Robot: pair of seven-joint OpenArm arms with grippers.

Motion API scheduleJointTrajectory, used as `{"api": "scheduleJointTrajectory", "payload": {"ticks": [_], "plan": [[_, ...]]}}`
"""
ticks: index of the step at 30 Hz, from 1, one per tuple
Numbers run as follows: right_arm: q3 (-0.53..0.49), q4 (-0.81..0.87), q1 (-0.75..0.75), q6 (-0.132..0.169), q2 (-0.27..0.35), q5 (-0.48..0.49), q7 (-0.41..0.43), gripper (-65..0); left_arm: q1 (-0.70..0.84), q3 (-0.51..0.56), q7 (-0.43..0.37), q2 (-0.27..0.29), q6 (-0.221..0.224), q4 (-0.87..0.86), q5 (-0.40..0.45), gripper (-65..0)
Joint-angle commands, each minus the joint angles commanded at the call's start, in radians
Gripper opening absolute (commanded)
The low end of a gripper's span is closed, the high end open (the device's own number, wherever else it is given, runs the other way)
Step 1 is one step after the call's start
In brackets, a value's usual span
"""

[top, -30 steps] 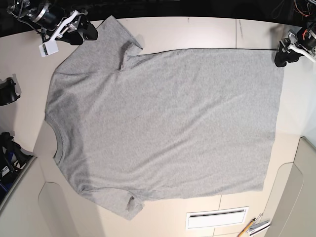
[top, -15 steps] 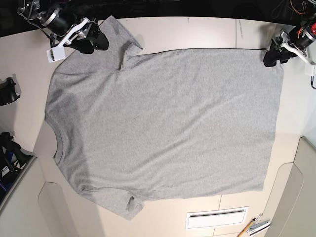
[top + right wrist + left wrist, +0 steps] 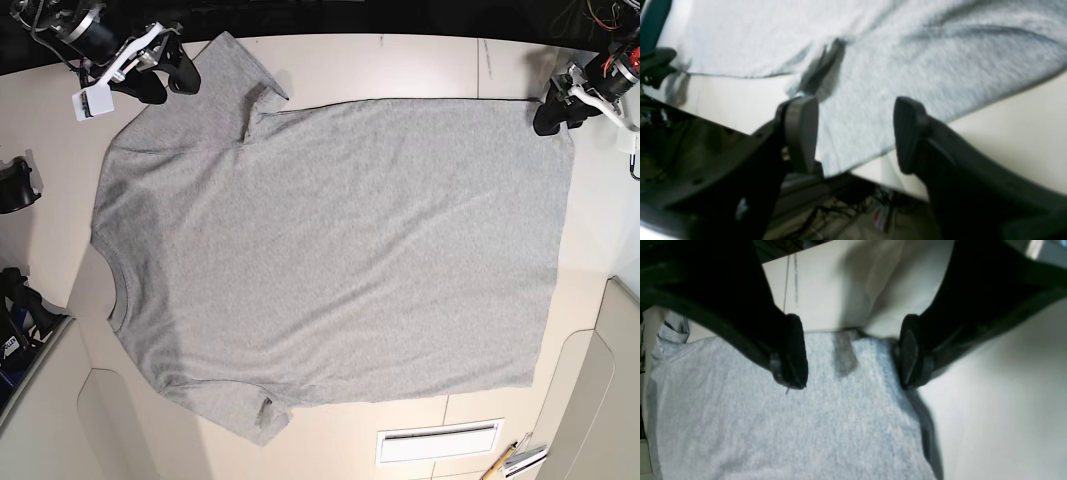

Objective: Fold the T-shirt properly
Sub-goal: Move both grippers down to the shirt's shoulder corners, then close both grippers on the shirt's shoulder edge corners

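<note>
Lying spread on the pale bench (image 3: 380, 62), the grey T-shirt (image 3: 330, 250) sits beneath 2 tools: left tool (image 3: 853, 351) wide open at its corner, right tool (image 3: 855, 133) open above a sleeve, gripping nothing.

A pale table (image 3: 400, 65) bears a white rectangular patch (image 3: 439, 442) beside several pens (image 3: 510, 459).

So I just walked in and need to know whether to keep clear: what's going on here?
A two-armed robot has a grey T-shirt spread out, apparently to fold it. The left gripper is open over a hem corner, its fingers either side of the cloth's edge area. The right gripper is open above the sleeve at the other end. Neither is gripping the shirt, and the body of it lies flat, not yet folded.
</note>
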Motion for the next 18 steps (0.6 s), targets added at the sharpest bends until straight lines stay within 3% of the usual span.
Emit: {"api": "scheduleJointTrajectory", "payload": {"ticks": [3,9,14,16,18], "plan": [[0.039,0.002,-0.012,-0.027,0.000,-0.027,0.002,-29.4,0.000,0.000,0.046,0.000,0.000,0.000,-0.051,-19.5],[0.068,0.001,-0.015,-0.036,0.000,-0.030,0.002,-29.4,0.000,0.000,0.046,0.000,0.000,0.000,-0.067,-19.6],[0.068,-0.001,-0.020,-0.137,0.000,-0.114,0.003,-29.4,-0.003,0.000,0.038,0.000,0.000,0.000,-0.067,-20.4],[0.068,-0.001,-0.020,-0.172,0.001,-0.138,0.003,-29.4,-0.003,0.000,0.038,0.000,0.000,0.000,-0.066,-28.8],[0.068,-0.001,-0.020,-0.179,0.000,-0.145,0.003,-29.4,-0.003,0.000,0.038,0.000,0.000,0.000,-0.066,-42.4]]}}
